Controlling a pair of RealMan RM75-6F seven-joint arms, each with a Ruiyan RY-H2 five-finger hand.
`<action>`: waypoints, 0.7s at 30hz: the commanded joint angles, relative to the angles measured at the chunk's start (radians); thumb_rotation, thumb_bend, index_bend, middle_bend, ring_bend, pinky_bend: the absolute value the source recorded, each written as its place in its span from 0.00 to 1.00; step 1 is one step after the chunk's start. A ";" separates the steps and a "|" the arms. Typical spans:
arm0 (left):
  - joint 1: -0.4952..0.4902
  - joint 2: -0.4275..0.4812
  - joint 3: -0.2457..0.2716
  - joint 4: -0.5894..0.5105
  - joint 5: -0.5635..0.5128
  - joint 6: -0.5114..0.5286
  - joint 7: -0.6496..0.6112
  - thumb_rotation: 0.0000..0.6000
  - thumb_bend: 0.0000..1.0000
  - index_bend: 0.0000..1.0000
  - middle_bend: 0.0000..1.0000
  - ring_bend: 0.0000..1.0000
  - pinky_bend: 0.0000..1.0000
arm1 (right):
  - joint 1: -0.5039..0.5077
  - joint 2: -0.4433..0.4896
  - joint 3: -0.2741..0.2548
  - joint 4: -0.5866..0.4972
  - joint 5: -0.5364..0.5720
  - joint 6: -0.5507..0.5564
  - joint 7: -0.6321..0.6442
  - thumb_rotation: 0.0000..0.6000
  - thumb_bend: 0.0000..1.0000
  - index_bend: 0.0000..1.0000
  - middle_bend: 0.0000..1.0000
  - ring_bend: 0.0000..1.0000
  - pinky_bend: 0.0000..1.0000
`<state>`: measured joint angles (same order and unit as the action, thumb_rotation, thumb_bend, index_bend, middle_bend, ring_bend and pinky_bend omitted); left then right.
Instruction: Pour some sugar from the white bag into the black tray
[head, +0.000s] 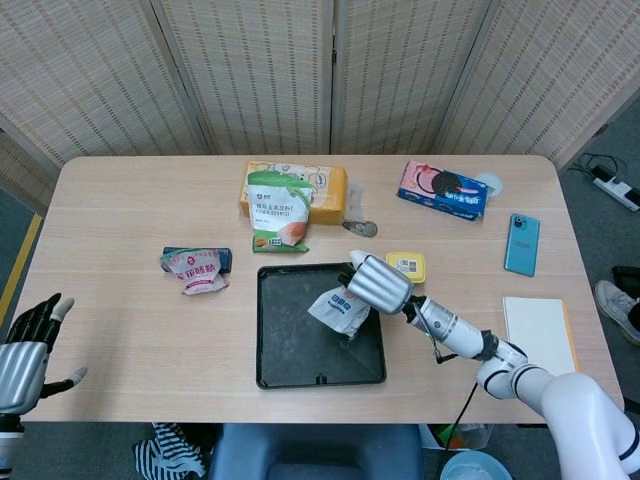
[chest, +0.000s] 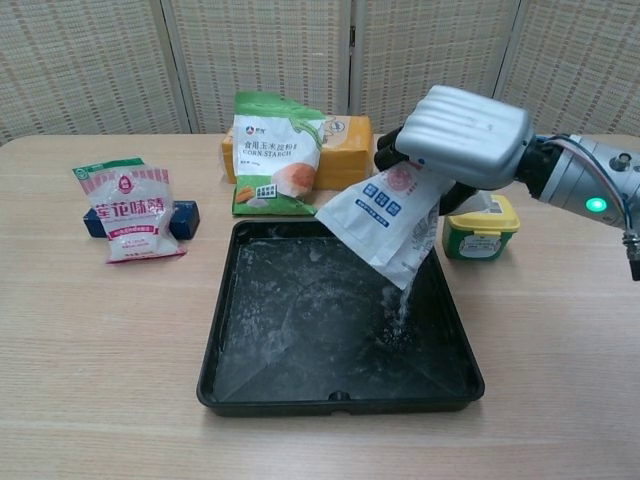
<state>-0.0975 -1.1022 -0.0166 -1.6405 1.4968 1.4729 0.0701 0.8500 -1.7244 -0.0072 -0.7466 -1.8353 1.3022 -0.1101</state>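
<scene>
While the right hand (chest: 466, 135) grips the tilted white bag (chest: 388, 220) over the black tray (chest: 340, 397), sugar streams down; pouring underway, next likely righting it; left hand (head: 24, 352) idle, fingers spread.

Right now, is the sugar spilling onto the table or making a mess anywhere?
No spill on the table that I can see. The right hand holds the white bag tilted over the black tray, and the sugar stream lands inside it. The tray floor just looks dusty with white powder.
</scene>
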 joint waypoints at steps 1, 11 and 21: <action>0.003 0.001 0.002 0.000 0.005 0.005 -0.002 1.00 0.18 0.00 0.02 0.08 0.13 | -0.004 -0.016 0.000 0.017 0.008 0.012 0.014 1.00 0.19 0.91 0.88 0.97 1.00; -0.005 -0.003 0.000 0.004 -0.001 -0.018 0.010 1.00 0.18 0.00 0.02 0.08 0.13 | -0.008 0.086 0.133 -0.259 0.397 -0.461 0.205 1.00 0.19 0.92 0.88 0.98 1.00; -0.020 -0.017 -0.015 0.017 -0.039 -0.049 0.040 1.00 0.18 0.00 0.02 0.08 0.13 | 0.107 0.272 0.231 -0.417 0.662 -0.937 0.378 1.00 0.19 0.92 0.88 0.98 1.00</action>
<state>-0.1164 -1.1179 -0.0303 -1.6249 1.4604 1.4262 0.1070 0.9065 -1.5412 0.1687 -1.0797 -1.2914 0.5128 0.1691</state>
